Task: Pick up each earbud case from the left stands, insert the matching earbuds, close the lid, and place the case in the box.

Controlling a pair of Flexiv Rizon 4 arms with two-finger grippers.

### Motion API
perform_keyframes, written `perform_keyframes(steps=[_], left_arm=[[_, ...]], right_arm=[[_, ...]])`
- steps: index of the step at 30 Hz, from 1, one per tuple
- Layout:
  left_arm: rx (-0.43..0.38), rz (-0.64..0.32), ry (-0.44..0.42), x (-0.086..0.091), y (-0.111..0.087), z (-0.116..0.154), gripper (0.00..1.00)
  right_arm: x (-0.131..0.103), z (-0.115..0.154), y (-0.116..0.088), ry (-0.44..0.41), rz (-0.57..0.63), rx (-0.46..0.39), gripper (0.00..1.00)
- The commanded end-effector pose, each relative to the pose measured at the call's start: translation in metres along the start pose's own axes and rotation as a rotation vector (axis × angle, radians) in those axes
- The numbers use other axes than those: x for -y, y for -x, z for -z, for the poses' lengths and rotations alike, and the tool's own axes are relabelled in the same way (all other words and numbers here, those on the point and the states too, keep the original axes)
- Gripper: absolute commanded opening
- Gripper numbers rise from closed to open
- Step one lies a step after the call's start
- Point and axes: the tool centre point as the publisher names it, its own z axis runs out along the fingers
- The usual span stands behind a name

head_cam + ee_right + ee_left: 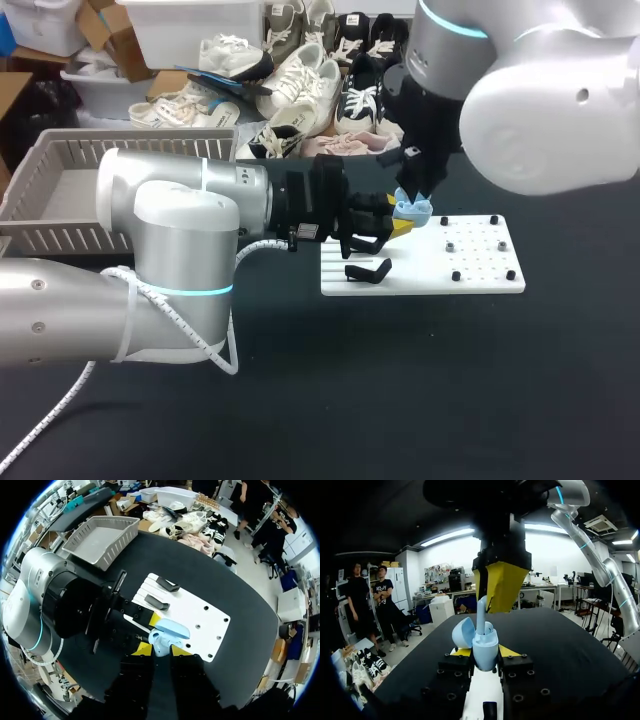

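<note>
The case and earbud are showing pale blue. The left gripper and right gripper are showing yellow tips. At the case's five o'clock, the white plate is carrying black studs. The basket is looking grey and the table black.

No text, number or sign could be read. A small white label sat on the body of the left hand, its print too small to make out.

R pincer, earbud over case, stands near
</note>
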Motion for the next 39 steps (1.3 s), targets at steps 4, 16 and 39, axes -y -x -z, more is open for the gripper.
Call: perform_keyframes(steps=[4,16,39], left_arm=[[0.002,-0.001,0.003,0.0008,-0.0004,0.0002,0.0],[0.002,-0.001,0.003,0.0008,-0.0004,0.0002,0.0],[0.002,-0.001,0.003,0.0008,-0.0004,0.0002,0.0]], right_arm=[[-0.0014,-0.0051,-0.0001,0.013,-0.004,0.01,0.0],[-0.0032,-0.0033,0.0037,0.014,0.005,0.022,0.0],[-0.0027,-0.0033,0.0034,0.021,0.004,0.024,0.0]])
